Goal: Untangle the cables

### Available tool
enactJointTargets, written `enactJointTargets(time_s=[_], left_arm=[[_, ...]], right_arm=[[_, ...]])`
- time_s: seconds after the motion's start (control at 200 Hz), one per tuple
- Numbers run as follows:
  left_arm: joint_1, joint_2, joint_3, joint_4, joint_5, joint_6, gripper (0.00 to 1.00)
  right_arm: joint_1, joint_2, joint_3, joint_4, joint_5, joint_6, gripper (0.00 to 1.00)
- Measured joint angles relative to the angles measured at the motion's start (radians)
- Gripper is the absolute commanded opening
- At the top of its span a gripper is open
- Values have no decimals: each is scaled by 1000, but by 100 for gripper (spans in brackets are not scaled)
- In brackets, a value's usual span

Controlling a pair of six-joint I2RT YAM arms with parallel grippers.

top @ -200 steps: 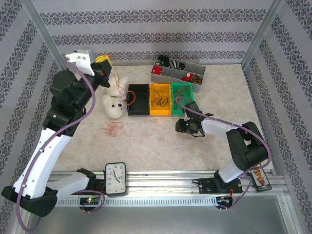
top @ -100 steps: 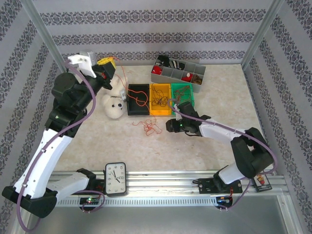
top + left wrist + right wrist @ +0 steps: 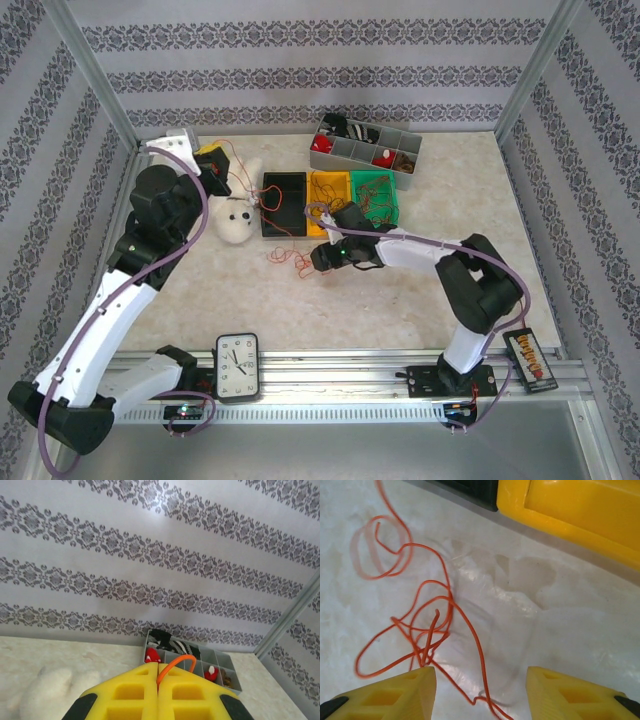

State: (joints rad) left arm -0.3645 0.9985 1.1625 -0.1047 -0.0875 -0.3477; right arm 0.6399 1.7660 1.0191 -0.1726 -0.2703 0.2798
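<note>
You are holding your left fingers (image 3: 130,700) clenched on one loop of the thin, curly orange-red wire cables (image 3: 173,661). They are raised well up and to the left of the black rectangular plastic tray (image 3: 285,233), likely so that this strand is being drawn away from the knot. From there the strand is running down toward the tray's left edge. The tangled clump (image 3: 289,256) of the cables is lying on the pale marbled tabletop (image 3: 400,300) just in front of the tray's near side. Your right fingers (image 3: 395,695) are standing released, gripping nothing, low over the tabletop near the tray's front right corner, and they are facing the clump, probably to close on it. In the right wrist view the crossing of strands is sitting just ahead of the left-hand finger, and one strand is trailing back between the two fingers. More thin, darker wires are lying in the yellow plastic bin (image 3: 328,175) and the green plastic bin (image 3: 372,174), side by side to the right of the tray.
</note>
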Motion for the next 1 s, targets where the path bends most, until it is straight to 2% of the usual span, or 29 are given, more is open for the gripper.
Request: enactJointTargets(time_s=[0.12, 0.19, 0.24, 0.315, 0.385, 0.545, 0.71, 0.999], left_arm=[[0, -9, 0, 0, -21, 0, 0], [0, -8, 0, -1, -24, 0, 0], [0, -8, 0, -1, -26, 0, 0], [0, -8, 0, 0, -18, 2, 0], [0, -8, 0, 0, 11, 2, 0], [0, -6, 17, 11, 92, 3, 0], [0, 26, 119, 47, 141, 23, 0], [0, 200, 313, 176, 173, 99, 0]], right_arm=[[14, 54, 39, -20, 4, -20, 52], [27, 78, 56, -29, 10, -29, 47], [35, 93, 63, -34, 11, -38, 36], [40, 109, 66, -37, 16, -54, 11], [40, 116, 66, -42, 25, -52, 0], [23, 107, 51, -29, 22, -45, 0], [-5, 51, -21, -19, 23, -44, 0], [-31, -74, -161, -29, 43, -44, 0]])
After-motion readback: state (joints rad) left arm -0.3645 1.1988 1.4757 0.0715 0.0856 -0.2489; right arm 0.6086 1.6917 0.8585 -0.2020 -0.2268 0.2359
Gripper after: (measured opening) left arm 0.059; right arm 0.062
